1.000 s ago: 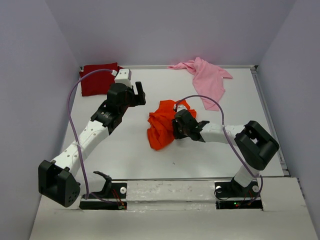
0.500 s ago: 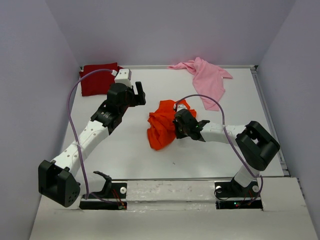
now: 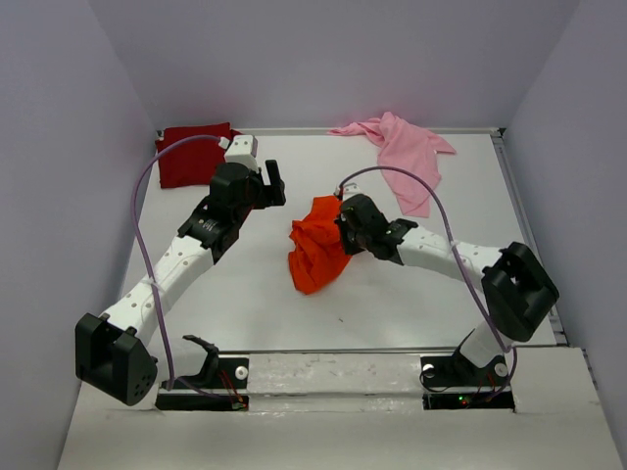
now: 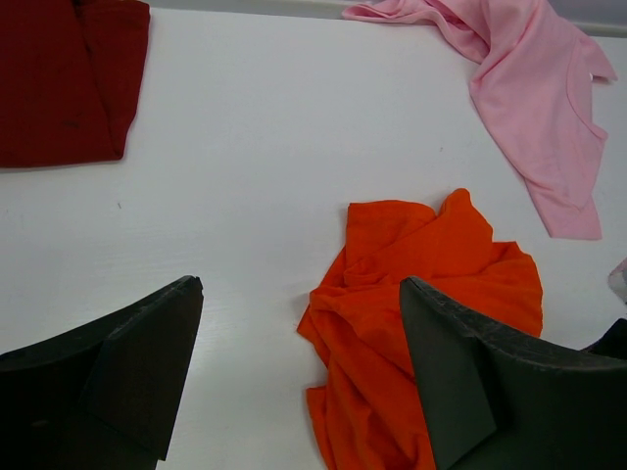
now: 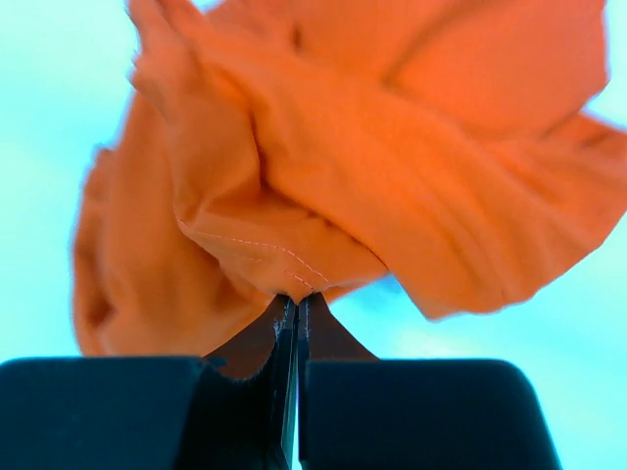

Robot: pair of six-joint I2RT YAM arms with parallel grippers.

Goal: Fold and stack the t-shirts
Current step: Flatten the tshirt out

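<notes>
The orange t-shirt (image 3: 315, 247) lies crumpled at the table's middle; it also shows in the left wrist view (image 4: 421, 294). My right gripper (image 3: 345, 219) is shut on a hemmed edge of the orange t-shirt (image 5: 294, 196) and lifts that edge off the table (image 3: 255, 294). My left gripper (image 3: 276, 182) is open and empty, above the table left of the orange shirt. The dark red t-shirt (image 3: 193, 155) lies folded at the far left corner. The light pink t-shirt (image 3: 407, 152) lies spread and rumpled at the far right.
A purple cable (image 3: 411, 186) loops above the right arm near the pink shirt. A raised rail (image 3: 524, 225) runs along the table's right side. Grey walls close in on the left, back and right.
My right gripper has moved up and towards the far side with the orange shirt's edge, raising the cloth. The left arm has not moved.
</notes>
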